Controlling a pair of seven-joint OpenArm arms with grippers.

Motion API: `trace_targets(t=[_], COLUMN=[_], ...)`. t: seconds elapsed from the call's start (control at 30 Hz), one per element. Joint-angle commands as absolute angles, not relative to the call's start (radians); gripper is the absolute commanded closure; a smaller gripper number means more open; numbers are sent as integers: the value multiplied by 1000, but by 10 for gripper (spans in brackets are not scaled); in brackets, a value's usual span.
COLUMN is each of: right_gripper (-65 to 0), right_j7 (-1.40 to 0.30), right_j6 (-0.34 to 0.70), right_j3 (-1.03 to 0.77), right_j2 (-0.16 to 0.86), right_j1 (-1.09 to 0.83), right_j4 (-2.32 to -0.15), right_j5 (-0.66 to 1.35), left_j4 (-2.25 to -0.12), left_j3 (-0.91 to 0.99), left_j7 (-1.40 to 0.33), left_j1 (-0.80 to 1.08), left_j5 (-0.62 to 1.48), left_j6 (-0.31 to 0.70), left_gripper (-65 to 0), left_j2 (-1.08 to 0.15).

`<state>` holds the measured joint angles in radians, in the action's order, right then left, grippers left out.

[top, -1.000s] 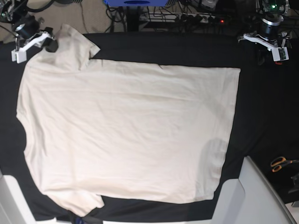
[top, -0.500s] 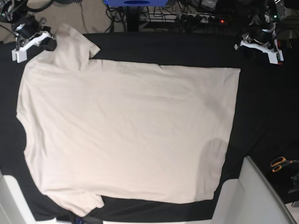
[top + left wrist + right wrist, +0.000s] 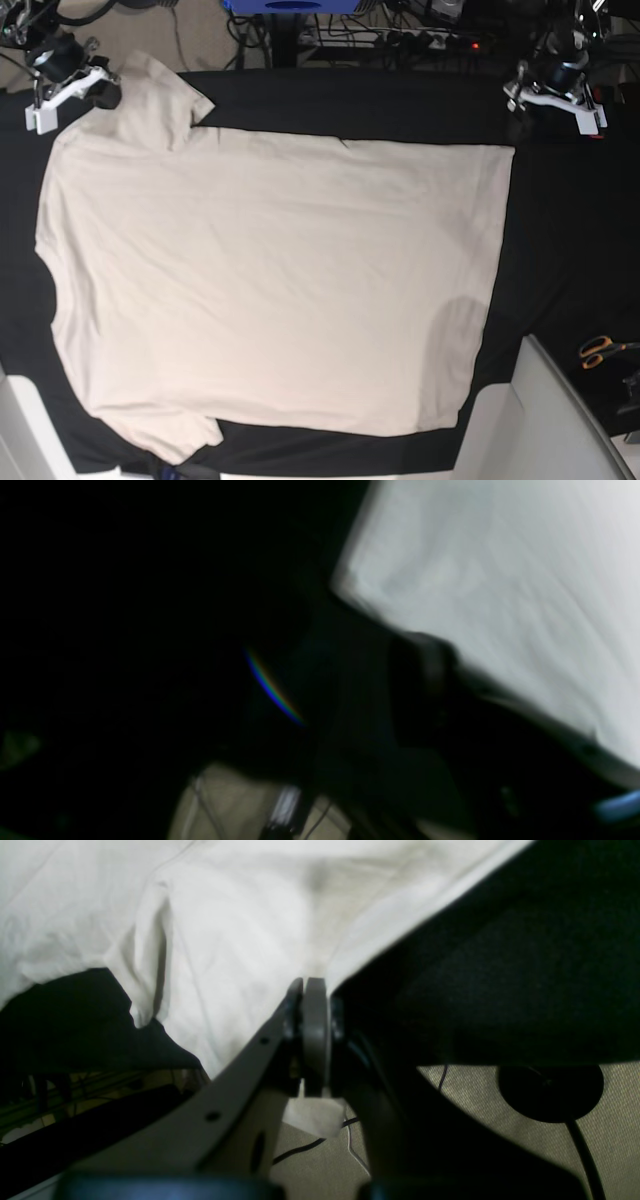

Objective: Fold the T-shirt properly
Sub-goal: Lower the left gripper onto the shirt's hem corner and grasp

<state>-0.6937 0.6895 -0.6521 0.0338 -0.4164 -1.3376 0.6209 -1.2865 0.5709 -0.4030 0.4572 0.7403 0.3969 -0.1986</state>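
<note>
While the right gripper (image 3: 310, 990) pinches the T-shirt (image 3: 270, 280) sleeve edge ahead, the left gripper (image 3: 553, 85), jaw state unclear, should descend onto the hem corner nearby.

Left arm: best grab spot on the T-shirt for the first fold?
My pick: the hem corner of the T-shirt nearest the left gripper. It lies flat with bare black table cloth on two sides, so come in from the cloth side, low. The right gripper already pinches the sleeve edge.
</note>
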Motion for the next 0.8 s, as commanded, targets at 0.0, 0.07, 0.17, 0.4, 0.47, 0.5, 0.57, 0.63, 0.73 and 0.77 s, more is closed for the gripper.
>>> trace_targets(t=[0.0,0.07,0.17,0.4,0.47,0.5,0.57,0.63,0.73,0.77], right_gripper=[-5,-5,-5,-5,-5,-5,-5,-5,-5,-5], right_j7=[-685,-685,-685,-685,-685,-685,-685,-685,-685,-685], right_j6=[698,698,698,698,698,698,698,698,698,698], right_j3=[-654,-654,-654,-654,-654,-654,-654,-654,-654,-654], right_j2=[45,47,56,61,61,61,61,61,61,61], right_j1=[-423,-423,-424,-424,-424,-424,-424,-424,-424,-424], right_j4=[-1349,-1349,-1349,-1349,-1349,-1349,-1349,-1349,-1349,-1349], right_j5=[633,631,631,631,631,631,631,631,631,631], left_j4=[-1282,-1251,-1228,-1207,-1207,-1207,-1205,-1204,-1204,-1204], left_j3=[587,590,588,587,585,585,570,533,486,481], left_j7=[-386,-386,-386,-386,-387,-387,-387,-387,-387,-386], left_j1=[449,423,394,348,341,340,326,325,323,321], left_j5=[754,754,754,751,750,750,746,746,748,750], left_j6=[407,407,407,407,407,407,407,407,407,407], left_gripper=[-344,-316,-314,-314,-314,-314,-314,-314,-314,-314], left_j2=[-205,-199,-199,-183,-171,-165,-156,-154,-153,-151])
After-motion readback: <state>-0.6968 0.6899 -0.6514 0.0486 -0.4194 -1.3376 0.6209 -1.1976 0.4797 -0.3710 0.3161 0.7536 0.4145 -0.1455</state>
